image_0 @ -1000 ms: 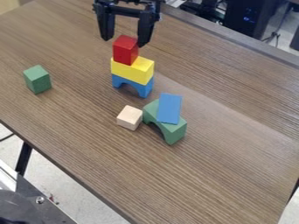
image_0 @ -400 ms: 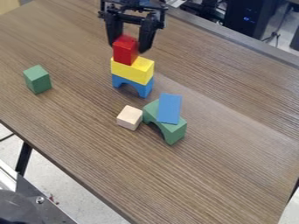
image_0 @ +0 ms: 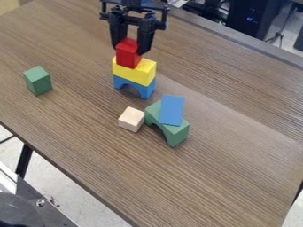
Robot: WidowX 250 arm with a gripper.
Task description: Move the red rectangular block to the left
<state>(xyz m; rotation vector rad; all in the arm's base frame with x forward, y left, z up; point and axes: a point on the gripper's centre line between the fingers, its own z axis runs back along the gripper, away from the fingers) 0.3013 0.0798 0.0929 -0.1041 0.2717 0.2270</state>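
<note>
Nearest on the bench (image_0: 219, 186) stands a green arch (image_0: 178, 133), a blue slab (image_0: 172, 110) on top and a pale cube (image_0: 130, 119) just beside it. Farther off, a blue arch (image_0: 145, 90) carries a yellow block (image_0: 137, 73) – and on that, upright, the red block (image_0: 127, 56) (topmost of the stack), with the pincer (image_0: 130, 48) narrowed around it, holding it.

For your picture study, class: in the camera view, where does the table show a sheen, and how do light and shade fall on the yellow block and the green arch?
Camera view: a soft, pale sheen spreads over the table right of the yellow block; that block's top looks brighter than its front; the green arch is darker inside its hollow.
</note>
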